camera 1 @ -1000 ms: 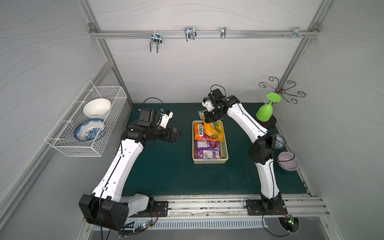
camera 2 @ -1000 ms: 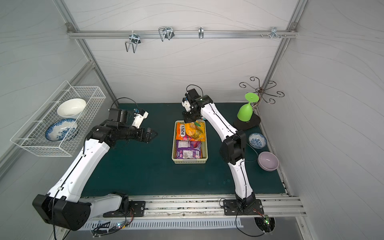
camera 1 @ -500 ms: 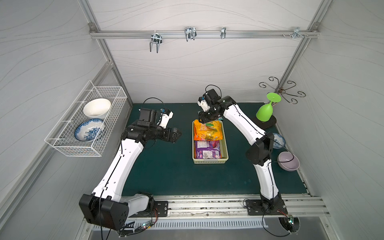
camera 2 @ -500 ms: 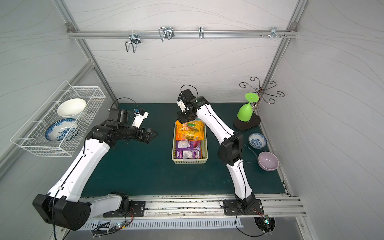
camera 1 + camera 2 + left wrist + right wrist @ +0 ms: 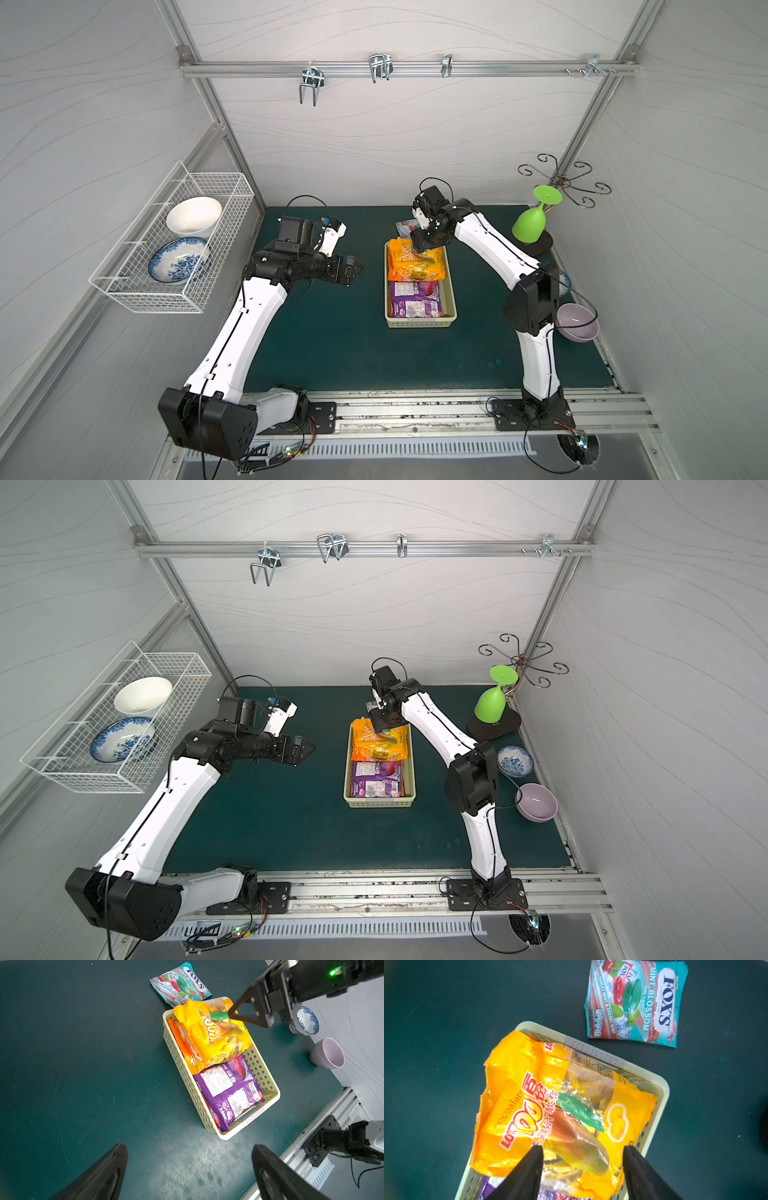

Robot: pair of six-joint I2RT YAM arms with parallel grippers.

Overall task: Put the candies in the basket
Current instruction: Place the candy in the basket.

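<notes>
Over the basket's far end, the right gripper (image 5: 582,1148) hangs with its jaws part open and nothing between them. Its tips are just above the yellow bag (image 5: 517,1093), which lies crumpled on top of the load in the basket (image 5: 662,1088), one end riding up at the rim. Beside and under it sit an orange packet (image 5: 182,1043) and a purple packet (image 5: 228,1088). In a top view, at the basket's 12 o'clock and just beside the rim, one teal packet (image 5: 405,227) lies flat on the mat (image 5: 83,1064). It looks light, glossy and slippery, soft film over hard sweets; I judge a pinch on a crimped edge, or across its bulging middle, safest. At 9 o'clock, well apart, the left gripper (image 5: 189,1146) hovers wide open and empty.
</notes>
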